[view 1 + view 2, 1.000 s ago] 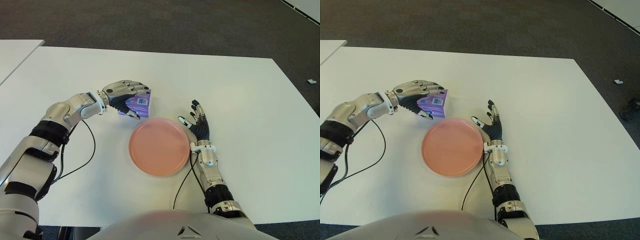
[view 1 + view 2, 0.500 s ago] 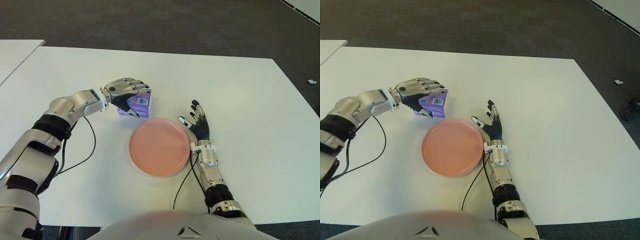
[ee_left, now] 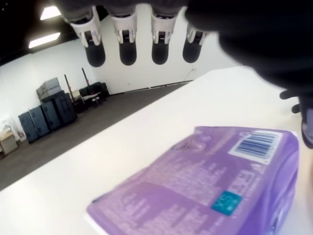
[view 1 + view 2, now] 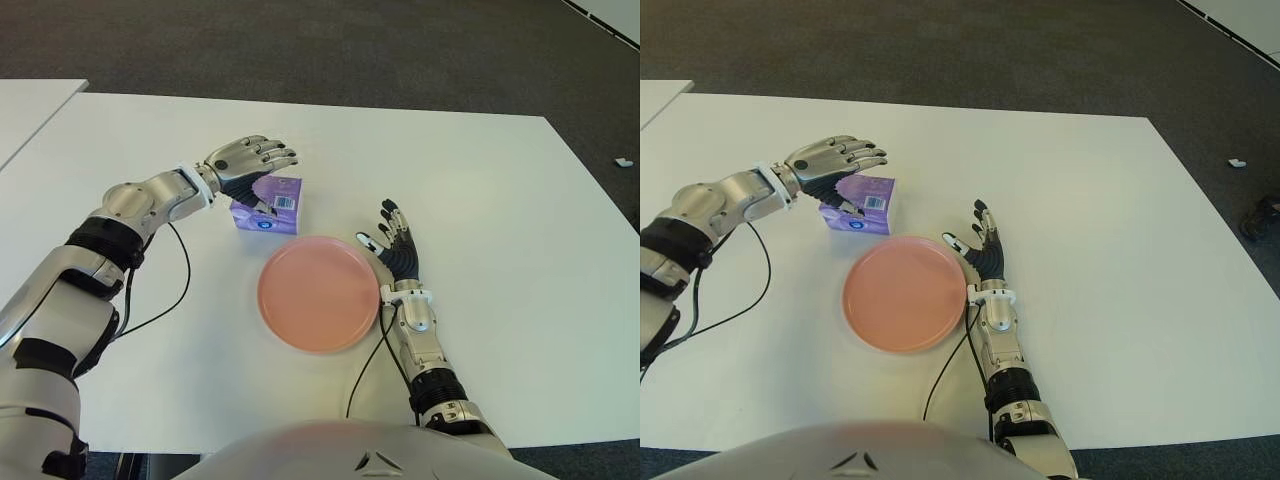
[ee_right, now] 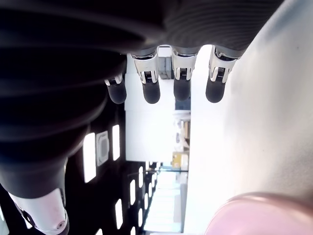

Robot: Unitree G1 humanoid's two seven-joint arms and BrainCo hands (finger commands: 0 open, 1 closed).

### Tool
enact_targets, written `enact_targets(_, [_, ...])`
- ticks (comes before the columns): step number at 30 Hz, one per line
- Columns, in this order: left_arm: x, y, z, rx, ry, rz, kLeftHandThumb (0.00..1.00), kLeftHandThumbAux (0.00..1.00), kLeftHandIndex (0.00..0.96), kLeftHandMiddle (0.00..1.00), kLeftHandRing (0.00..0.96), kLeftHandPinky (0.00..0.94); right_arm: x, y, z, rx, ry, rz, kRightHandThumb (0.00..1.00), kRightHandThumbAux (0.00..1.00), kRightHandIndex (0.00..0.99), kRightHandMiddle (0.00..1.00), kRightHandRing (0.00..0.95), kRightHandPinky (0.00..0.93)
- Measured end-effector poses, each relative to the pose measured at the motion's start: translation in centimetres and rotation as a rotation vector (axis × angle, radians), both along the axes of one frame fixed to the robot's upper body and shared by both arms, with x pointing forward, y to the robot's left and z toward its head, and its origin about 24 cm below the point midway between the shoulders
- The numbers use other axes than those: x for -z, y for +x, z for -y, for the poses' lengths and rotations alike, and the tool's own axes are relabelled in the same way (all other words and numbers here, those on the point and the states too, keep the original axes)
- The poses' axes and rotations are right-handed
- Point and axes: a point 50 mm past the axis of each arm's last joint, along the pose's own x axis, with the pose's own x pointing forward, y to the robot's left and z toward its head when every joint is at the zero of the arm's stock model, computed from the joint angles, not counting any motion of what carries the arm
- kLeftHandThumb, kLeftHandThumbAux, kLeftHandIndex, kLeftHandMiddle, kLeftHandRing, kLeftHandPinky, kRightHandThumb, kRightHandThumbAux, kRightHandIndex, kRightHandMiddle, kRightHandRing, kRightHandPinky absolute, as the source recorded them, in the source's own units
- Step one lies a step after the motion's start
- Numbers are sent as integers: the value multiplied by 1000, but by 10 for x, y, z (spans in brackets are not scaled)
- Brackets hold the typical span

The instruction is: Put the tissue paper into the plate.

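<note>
My left hand point(image 4: 250, 160) hovers with fingers spread wide over the purple plastic-wrapped tissue pack point(image 4: 267, 204), gripping nothing; the pack lies on the white table point(image 4: 480, 180), just beyond the round pink plate's point(image 4: 318, 293) far left rim. My right hand point(image 4: 397, 250), fingers extended and empty, shows beside the plate's right edge.

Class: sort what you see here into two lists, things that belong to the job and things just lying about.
Belonging to the job:
purple tissue paper pack
round pink plate
left hand, open above the pack

Just there:
right hand, idle right of the plate
white table
black cable
</note>
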Motion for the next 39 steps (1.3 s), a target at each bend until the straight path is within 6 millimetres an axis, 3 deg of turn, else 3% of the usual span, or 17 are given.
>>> enact_targets(30, [17,9,-12,-89,36,-25,0,333,0,0,0,0,0,-5,0,-5,7,-10,48,695,0,0,0,0])
enact_targets(39, [23,8,-11,-93,28,-134,2,335,0,0,0,0,0,-5,0,-11,6,-10,34,702,0,0,0,0])
